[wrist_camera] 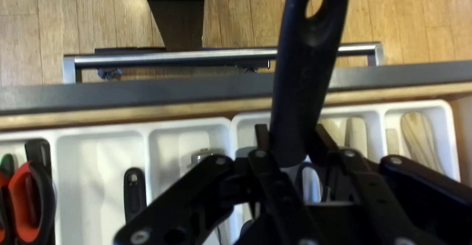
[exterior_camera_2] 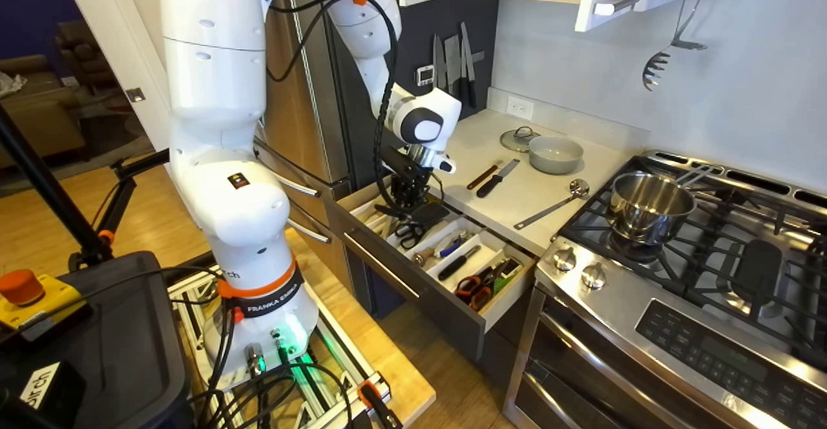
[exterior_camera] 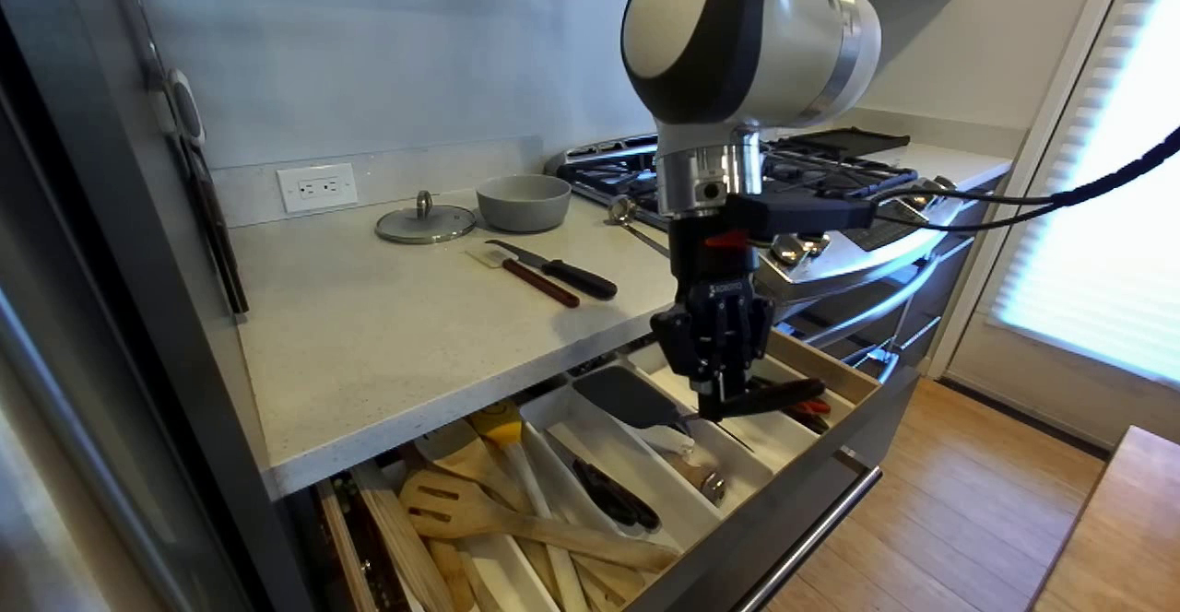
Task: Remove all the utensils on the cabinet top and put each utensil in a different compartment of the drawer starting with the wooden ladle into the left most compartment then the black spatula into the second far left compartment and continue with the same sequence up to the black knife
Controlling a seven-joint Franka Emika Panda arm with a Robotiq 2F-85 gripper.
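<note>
Presently the pincer (wrist_camera: 290,141) has its jaws drawn in on the handle of the black spatula (exterior_camera: 627,396), gripping toward the blade end; nothing else is seen in its hold. The spatula appears to hang above the pulled-out drawer (exterior_camera_2: 452,325), handle pointing toward the drawer front. Which compartment lies directly beneath cannot be confirmed. At the drawer's left end, a slotted wooden utensil (exterior_camera: 553,531) rests aslant over other wooden pieces (exterior_camera: 461,455); it is probably the task's wooden ladle, in which case the first placement is judged done, though not neatly seated. The second placement is judged under way, release pending.

Outstanding on the pale counter (exterior_camera: 369,335): the black-handled knife (exterior_camera: 576,276) and a red-brown-handled tool (exterior_camera: 539,282), lying side by side, and a metal ladle (exterior_camera_2: 539,213) near the stove (exterior_camera_2: 614,300). Farther back, a grey bowl (exterior_camera: 525,208) stands beside a glass lid (exterior_camera: 415,227); neither is judged part of the order. Beyond, a steel pot (exterior_camera_2: 646,222) sits on the stove, an outlet (exterior_camera: 316,188) is fitted low on the back wall (exterior_camera: 415,59), and a bright blind (exterior_camera: 1106,253) hangs at the room's far side.
</note>
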